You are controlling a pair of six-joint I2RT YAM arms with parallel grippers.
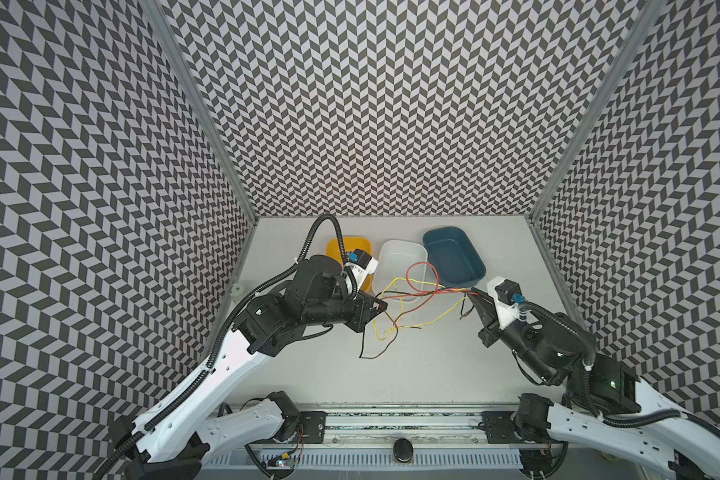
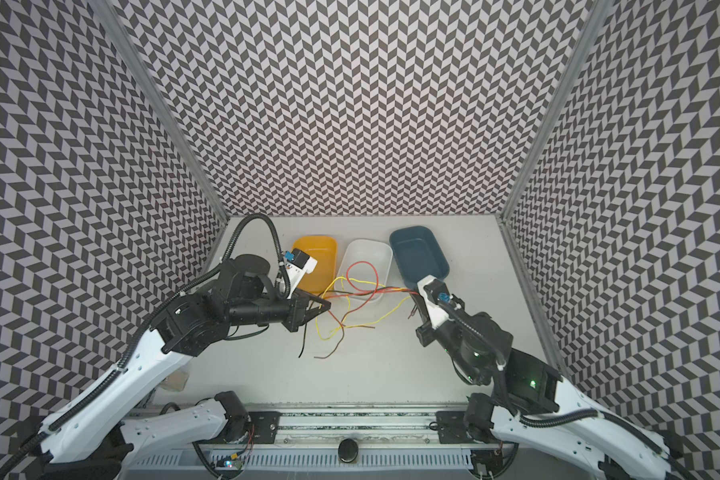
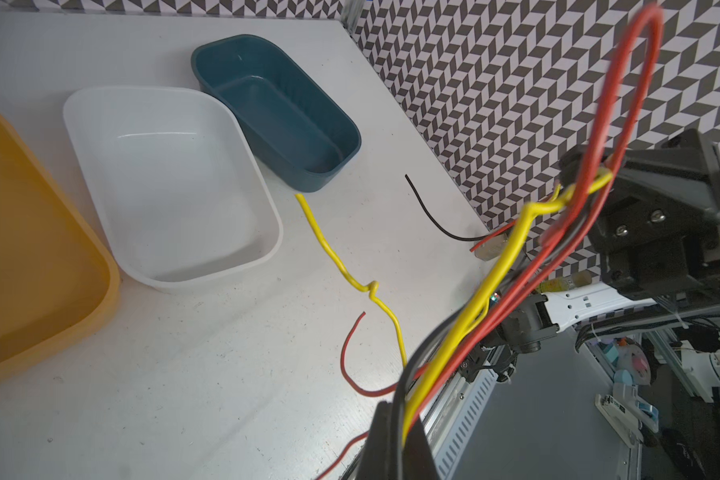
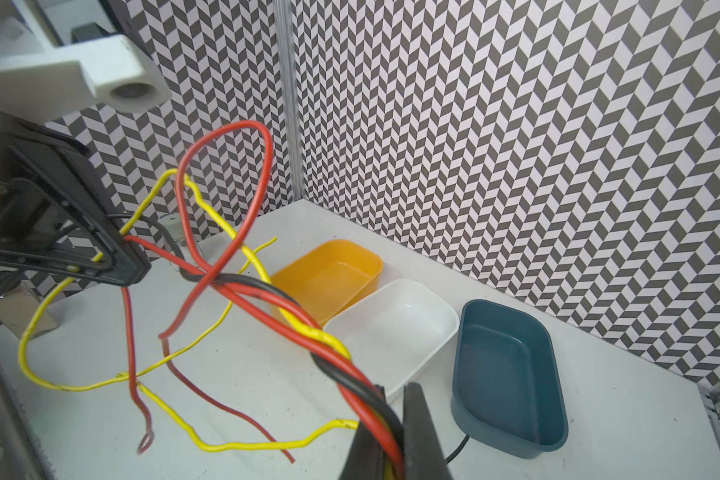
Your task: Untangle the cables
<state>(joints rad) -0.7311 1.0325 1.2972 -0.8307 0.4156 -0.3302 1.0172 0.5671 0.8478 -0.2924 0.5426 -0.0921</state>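
The cables (image 1: 445,291) (image 2: 366,292) are red, yellow and black wires, twisted together and stretched in the air between my two grippers in front of the trays. My left gripper (image 1: 381,307) (image 3: 402,424) is shut on one end of the bundle. My right gripper (image 1: 474,293) (image 4: 393,419) is shut on the other end, where the strands (image 4: 308,328) are wound tightly round each other. A red loop (image 4: 262,166) stands up from the middle. Loose yellow, red and black ends (image 1: 391,330) trail down onto the table below the left gripper.
Three trays stand side by side at the back of the table: orange (image 1: 341,240), white (image 1: 404,243) and blue (image 1: 454,253). Patterned walls close in the left, right and back. A metal rail (image 1: 391,432) runs along the front edge.
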